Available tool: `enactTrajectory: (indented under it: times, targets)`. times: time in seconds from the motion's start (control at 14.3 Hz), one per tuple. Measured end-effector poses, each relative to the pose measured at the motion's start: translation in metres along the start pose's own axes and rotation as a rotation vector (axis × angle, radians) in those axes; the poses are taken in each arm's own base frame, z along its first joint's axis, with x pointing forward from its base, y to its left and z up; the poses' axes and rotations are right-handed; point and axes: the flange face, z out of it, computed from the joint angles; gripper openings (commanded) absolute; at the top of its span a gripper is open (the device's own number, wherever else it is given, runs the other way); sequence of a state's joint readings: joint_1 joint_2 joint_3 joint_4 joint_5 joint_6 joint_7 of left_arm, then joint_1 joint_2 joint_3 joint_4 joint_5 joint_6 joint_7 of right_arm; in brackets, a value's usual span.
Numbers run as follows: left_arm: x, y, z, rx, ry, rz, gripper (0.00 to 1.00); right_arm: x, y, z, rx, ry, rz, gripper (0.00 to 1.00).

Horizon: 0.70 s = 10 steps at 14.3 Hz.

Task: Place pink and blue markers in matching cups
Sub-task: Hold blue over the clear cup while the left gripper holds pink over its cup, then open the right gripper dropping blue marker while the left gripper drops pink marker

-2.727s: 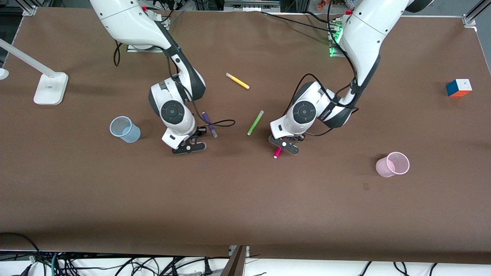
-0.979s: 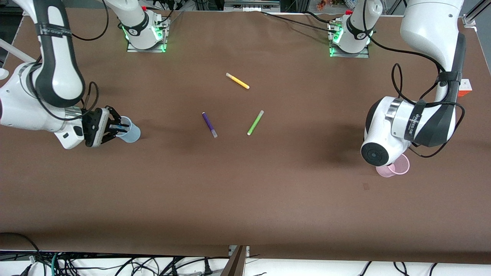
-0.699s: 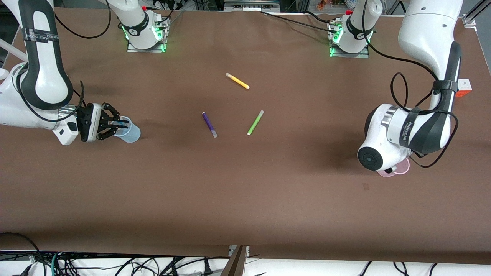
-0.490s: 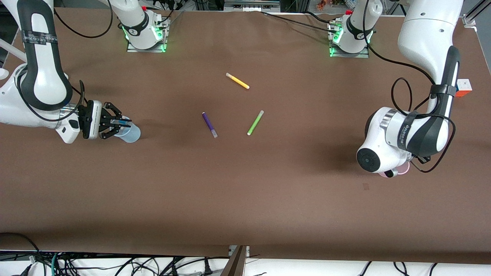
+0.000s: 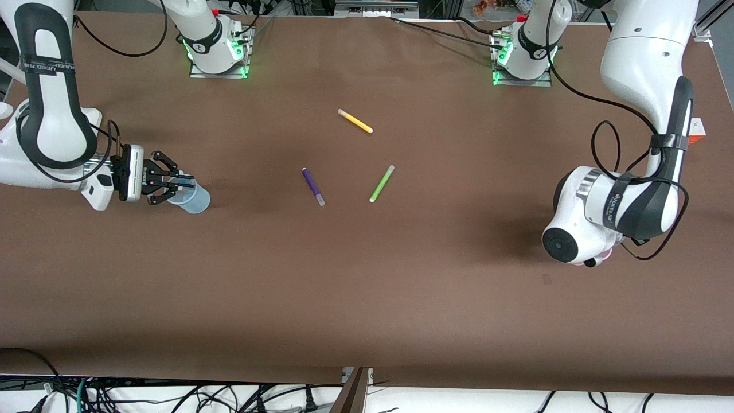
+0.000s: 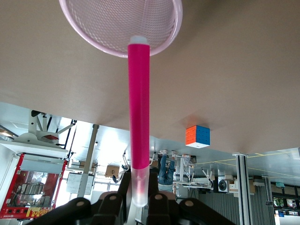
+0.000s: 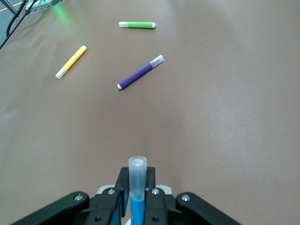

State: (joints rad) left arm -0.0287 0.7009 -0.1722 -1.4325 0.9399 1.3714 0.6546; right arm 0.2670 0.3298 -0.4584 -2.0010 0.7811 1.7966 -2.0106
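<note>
Both markers clamped, each at its own cup.

We see the pink marker point(image 6: 139, 117) pinched in the left gripper point(image 6: 139, 204), tip at the pink cup point(image 6: 159, 35); the right gripper point(image 5: 175, 184) clamps the blue marker point(image 7: 137, 197) over the blue cup point(image 5: 194, 198). The purple marker point(image 5: 313, 186) lies mid-table.
</note>
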Motion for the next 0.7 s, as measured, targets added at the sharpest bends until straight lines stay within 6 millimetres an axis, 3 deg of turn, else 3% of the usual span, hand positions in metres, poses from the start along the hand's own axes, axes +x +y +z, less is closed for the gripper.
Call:
enactTrajectory:
  times: [0.14, 0.21, 0.35, 0.7]
  targets:
    - [0.003, 0.002, 0.0, 0.001, -0.001, -0.023, 0.0, -0.003, 0.0, 0.002, 0.006, 0.003, -0.009, 0.02]
    - [0.004, 0.002, 0.0, 0.001, -0.002, -0.032, 0.0, -0.005, 0.0, 0.002, 0.008, 0.003, -0.009, 0.17]
    - [0.007, 0.004, -0.002, 0.004, -0.003, -0.06, 0.01, -0.009, 0.0, 0.002, 0.01, 0.006, -0.004, 1.0]
    - [0.027, 0.014, -0.005, 0.027, -0.021, -0.135, 0.06, -0.006, 0.005, -0.009, -0.017, 0.016, 0.061, 1.0]
